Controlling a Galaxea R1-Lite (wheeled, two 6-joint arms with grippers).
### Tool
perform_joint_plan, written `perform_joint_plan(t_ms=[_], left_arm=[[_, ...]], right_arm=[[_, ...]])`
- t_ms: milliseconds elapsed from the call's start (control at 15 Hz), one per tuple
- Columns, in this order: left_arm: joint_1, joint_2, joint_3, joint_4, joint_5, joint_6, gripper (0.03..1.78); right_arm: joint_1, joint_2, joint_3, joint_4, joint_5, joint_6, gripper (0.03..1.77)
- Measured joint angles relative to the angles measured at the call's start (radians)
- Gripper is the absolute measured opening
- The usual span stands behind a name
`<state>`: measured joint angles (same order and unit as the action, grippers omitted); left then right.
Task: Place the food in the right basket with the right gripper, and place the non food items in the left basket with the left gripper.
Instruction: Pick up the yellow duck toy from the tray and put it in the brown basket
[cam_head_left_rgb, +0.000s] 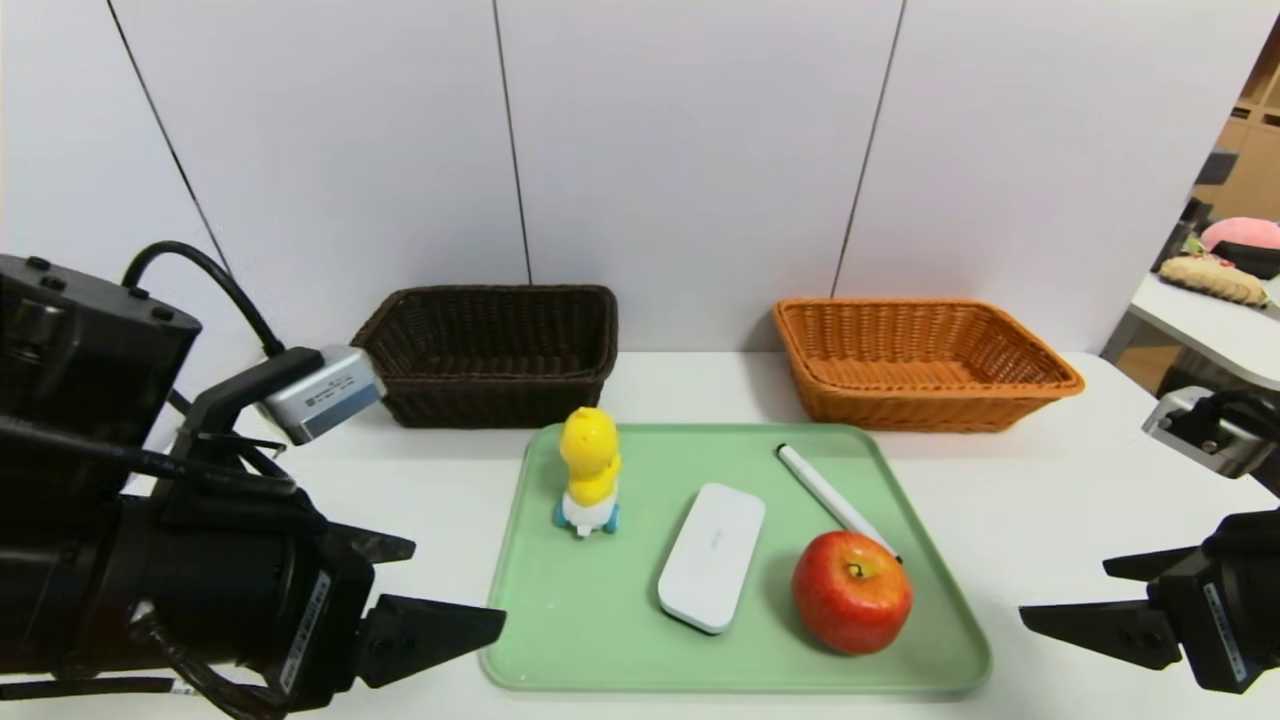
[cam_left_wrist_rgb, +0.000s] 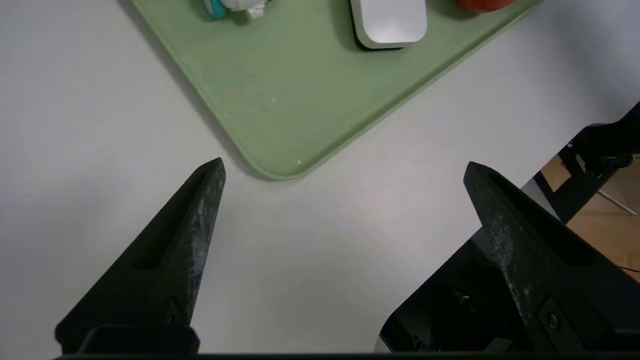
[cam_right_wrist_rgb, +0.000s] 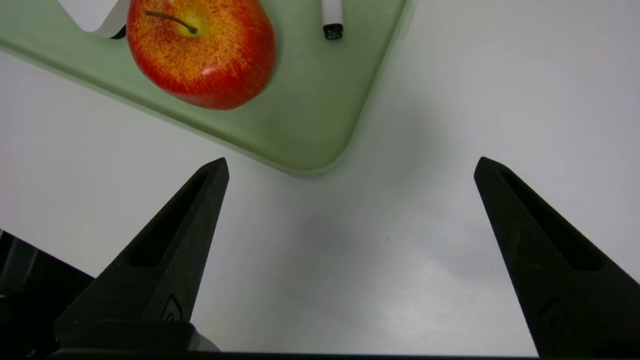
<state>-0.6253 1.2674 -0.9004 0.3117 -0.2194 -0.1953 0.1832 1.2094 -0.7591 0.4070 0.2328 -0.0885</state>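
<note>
Currently, green tray carries apple, pen, white case, yellow toy. Left tool and right tool hover beside it, both spread, empty.

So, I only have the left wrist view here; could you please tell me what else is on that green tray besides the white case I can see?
Observer: A white pen lies toward the tray's far right, its dark tip beside a red apple.
Operator: Thank you. Is that toy by the case standing?
Observer: Yes, the yellow duck toy stands upright near the far left corner.
Operator: And are the baskets holding anything yet?
Observer: Nothing shows in the dark left basket or the orange right basket.
Operator: Where is the right hand, please?
Observer: The right hand hangs open over the table, just off the tray's near right corner.
</note>
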Motion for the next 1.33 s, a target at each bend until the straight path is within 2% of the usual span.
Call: perform_joint_plan(t_ms=[133,533,667,933,1133,1333], left_arm=[[-0.053,0.029,0.008,-0.048,0.022,-0.038,1.69],[-0.188,0.189,0.030,-0.221,0.204,-0.144,1.69],[-0.204,0.238,0.035,-0.312,0.232,-0.162,1.69],[-0.209,0.295,0.053,-0.461,0.294,-0.162,1.69],[-0.215,0.346,0.087,-0.593,0.392,-0.151,1.69],[-0.217,0.405,0.145,-0.752,0.490,-0.082,1.69]], right_arm=[[0.000,0.016,-0.012,0.000,-0.001,0.000,1.70],[0.000,0.070,-0.033,-0.014,-0.004,0.004,1.70],[-0.003,0.087,-0.037,-0.067,-0.004,0.007,1.70],[-0.004,0.109,-0.040,-0.079,-0.004,0.010,1.70],[-0.006,0.113,-0.040,-0.078,-0.004,0.009,1.70],[-0.008,0.112,-0.040,-0.079,-0.004,0.008,1.70]])
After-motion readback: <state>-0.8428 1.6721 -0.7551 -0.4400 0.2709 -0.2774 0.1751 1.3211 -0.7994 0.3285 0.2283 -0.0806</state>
